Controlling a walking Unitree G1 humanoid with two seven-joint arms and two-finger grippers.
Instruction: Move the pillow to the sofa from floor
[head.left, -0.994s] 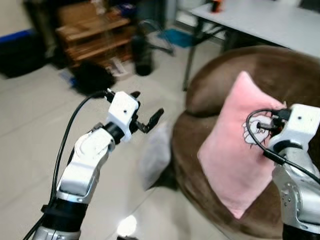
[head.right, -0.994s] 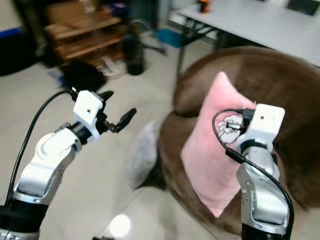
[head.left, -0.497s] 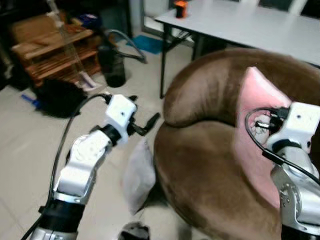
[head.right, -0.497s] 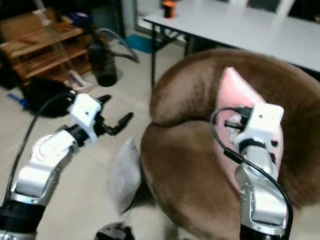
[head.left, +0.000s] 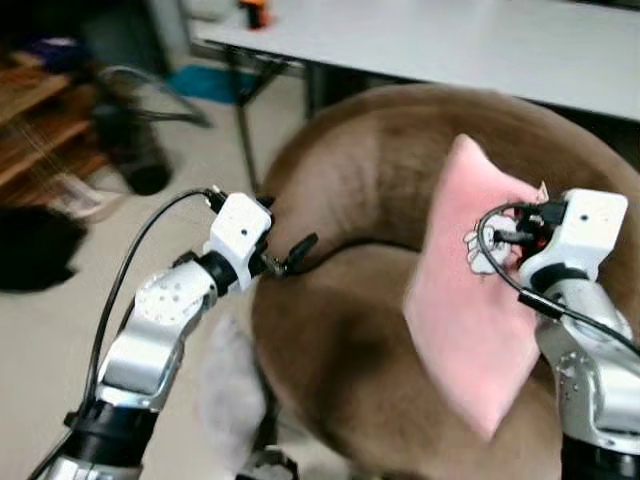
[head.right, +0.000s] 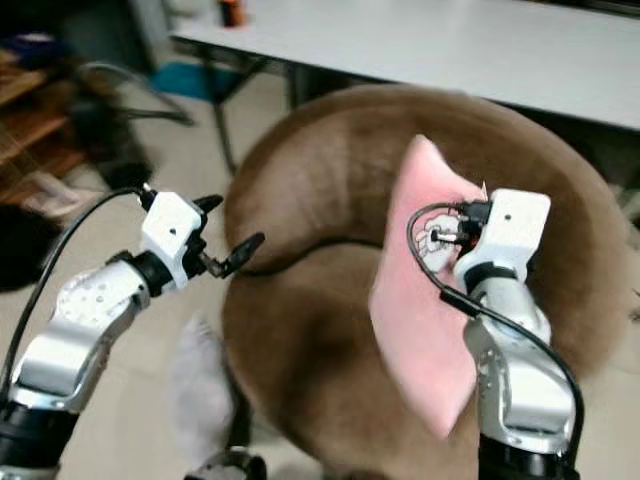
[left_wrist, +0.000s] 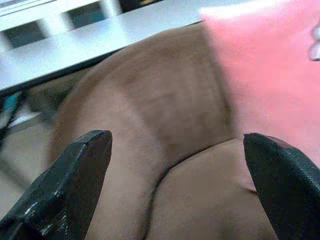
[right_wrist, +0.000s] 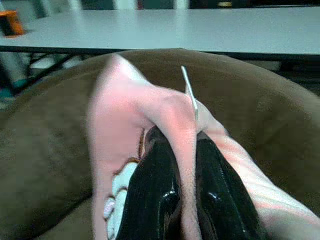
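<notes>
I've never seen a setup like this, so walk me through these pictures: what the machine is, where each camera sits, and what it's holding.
This is a humanoid robot with two silver arms, each ending in a two-fingered black pincer. The two wide pictures come from cameras in its head, looking down over its arms. The other two come from cameras on its wrists, looking along the fingers. The right pincer is shut on the edge of a pink pillow, holding it up over a round brown sofa. The left pincer is open and holds nothing, near the sofa's edge. Behind the sofa stands a grey table. A pale cushion lies on the floor beside the sofa.

A white table (head.left: 420, 45) and wooden shelving (head.left: 35, 125) stand on pale floor (head.left: 60, 330).
</notes>
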